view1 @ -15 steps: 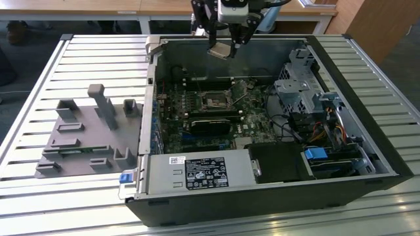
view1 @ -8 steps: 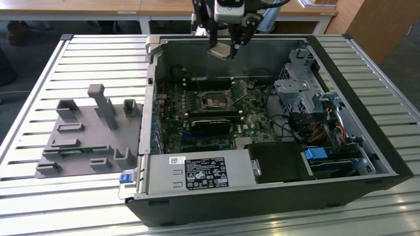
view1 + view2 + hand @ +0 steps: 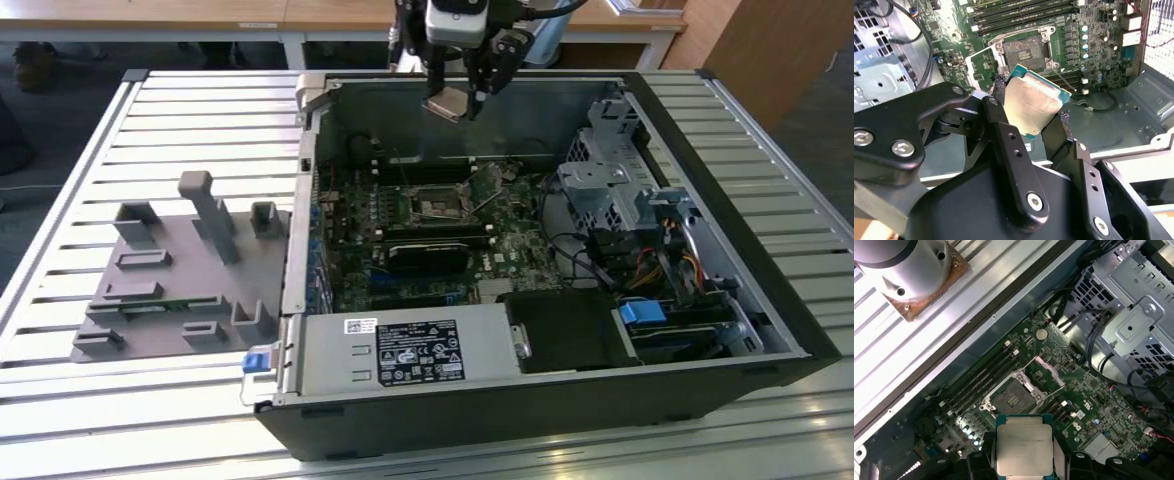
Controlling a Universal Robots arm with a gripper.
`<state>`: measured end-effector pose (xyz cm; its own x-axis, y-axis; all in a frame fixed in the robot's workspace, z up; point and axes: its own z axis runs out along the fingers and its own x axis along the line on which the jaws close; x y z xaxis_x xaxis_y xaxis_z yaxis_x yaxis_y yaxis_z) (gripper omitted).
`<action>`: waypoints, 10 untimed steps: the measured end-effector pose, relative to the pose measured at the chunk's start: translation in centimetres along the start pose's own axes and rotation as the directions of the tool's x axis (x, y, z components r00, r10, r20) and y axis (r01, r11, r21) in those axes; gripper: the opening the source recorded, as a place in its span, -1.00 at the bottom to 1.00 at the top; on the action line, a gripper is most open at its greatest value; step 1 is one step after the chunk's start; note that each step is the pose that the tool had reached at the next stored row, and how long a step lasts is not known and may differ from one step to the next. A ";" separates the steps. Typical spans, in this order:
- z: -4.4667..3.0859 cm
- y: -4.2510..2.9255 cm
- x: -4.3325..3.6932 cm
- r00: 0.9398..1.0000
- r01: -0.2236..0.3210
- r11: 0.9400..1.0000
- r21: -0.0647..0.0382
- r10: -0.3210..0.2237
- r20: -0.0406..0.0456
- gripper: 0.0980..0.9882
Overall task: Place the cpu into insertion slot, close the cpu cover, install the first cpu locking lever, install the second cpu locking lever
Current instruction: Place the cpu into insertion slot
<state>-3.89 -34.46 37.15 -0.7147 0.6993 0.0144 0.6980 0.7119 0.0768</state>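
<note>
While the gripper [image 3: 1030, 107] hangs over the open case [image 3: 561, 400], its jaws are clamped on the cpu [image 3: 1033, 100] by two opposite edges (the silvery top faces both wrist views). Below it and well apart, the slot [image 3: 1024, 51] lies bare on the green board [image 3: 1104, 410], dark centre showing. Just beside the slot, the cover [image 3: 1050, 371] stands swung open.
</note>
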 end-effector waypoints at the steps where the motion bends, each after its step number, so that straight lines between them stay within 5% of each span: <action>1: 0.00 0.00 0.00 1.000 -0.010 1.000 0.000 0.010 0.001 0.00; 10: 0.06 -0.01 0.00 0.995 -0.098 0.995 -0.002 0.098 0.008 0.00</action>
<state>-3.89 -34.46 37.09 -0.6426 0.7661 0.0141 0.7646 0.6400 0.0766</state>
